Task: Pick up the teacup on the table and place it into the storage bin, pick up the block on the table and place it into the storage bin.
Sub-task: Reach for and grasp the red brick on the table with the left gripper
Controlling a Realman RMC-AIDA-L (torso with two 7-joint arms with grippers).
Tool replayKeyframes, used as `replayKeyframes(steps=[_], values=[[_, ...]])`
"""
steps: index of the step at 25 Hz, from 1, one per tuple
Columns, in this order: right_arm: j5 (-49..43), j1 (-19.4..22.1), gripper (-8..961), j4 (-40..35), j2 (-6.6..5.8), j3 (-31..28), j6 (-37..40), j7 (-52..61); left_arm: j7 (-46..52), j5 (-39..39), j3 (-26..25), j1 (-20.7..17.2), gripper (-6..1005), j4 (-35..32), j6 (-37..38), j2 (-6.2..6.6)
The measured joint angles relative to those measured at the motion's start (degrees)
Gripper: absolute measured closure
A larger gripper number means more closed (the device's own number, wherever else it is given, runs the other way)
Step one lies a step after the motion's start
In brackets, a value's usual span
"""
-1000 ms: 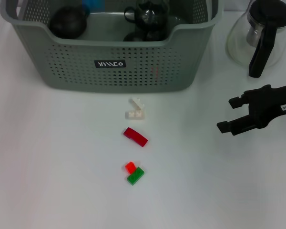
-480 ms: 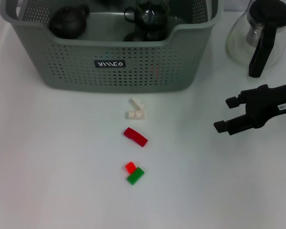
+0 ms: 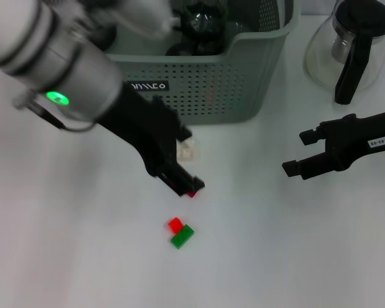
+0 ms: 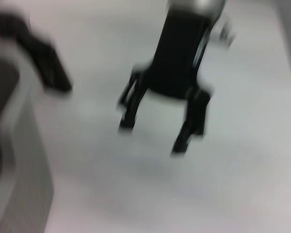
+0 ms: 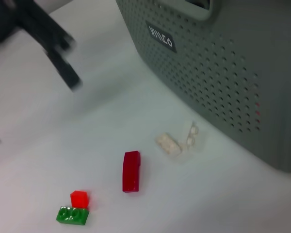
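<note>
The storage bin [image 3: 205, 96] stands at the back of the table, and its perforated wall [image 5: 223, 58] fills the upper right of the right wrist view. Dark tea ware [image 3: 202, 22] lies inside it; I cannot tell which piece is the teacup. Five blocks lie in front: two white blocks [image 3: 190, 151] [image 5: 168, 144], a dark red block [image 5: 131, 171] and a small red-and-green pair [image 3: 179, 233] [image 5: 73, 208]. My left gripper [image 3: 187, 163] hangs open over the white and dark red blocks, hiding most of the red one. My right gripper [image 3: 296, 154] [image 4: 153, 138] is open, out to the right.
A glass coffee pot [image 3: 353, 45] with a black handle stands at the back right, behind my right arm. The left arm's grey forearm [image 3: 58, 58] crosses over the bin's left half. White tabletop [image 3: 83, 256] lies in front.
My left arm has swung into view from the upper left, across the bin, down to the blocks. The right gripper crept slightly left. The blocks have not moved.
</note>
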State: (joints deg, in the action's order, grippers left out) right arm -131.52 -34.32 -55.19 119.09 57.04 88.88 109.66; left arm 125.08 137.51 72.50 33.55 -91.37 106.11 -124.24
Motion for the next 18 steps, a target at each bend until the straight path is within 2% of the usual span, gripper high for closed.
replayKeyframes(steps=[4,10,18], values=[[-0.06,-0.1,7,0.0,-0.05,0.0,-0.07,-0.13,10.33,4.55,6.16,0.92,88,4.59,-5.71,-0.09],[-0.06,-0.74,7,-0.07,-0.45,0.84,0.31,-1.4,26.06,8.91,12.88,4.24,88,9.36,-8.53,-0.19],[-0.14,-1.17,7,-0.52,-0.76,2.86,0.99,-6.37,40.42,9.79,17.05,6.55,89,15.47,-12.65,-0.27]])
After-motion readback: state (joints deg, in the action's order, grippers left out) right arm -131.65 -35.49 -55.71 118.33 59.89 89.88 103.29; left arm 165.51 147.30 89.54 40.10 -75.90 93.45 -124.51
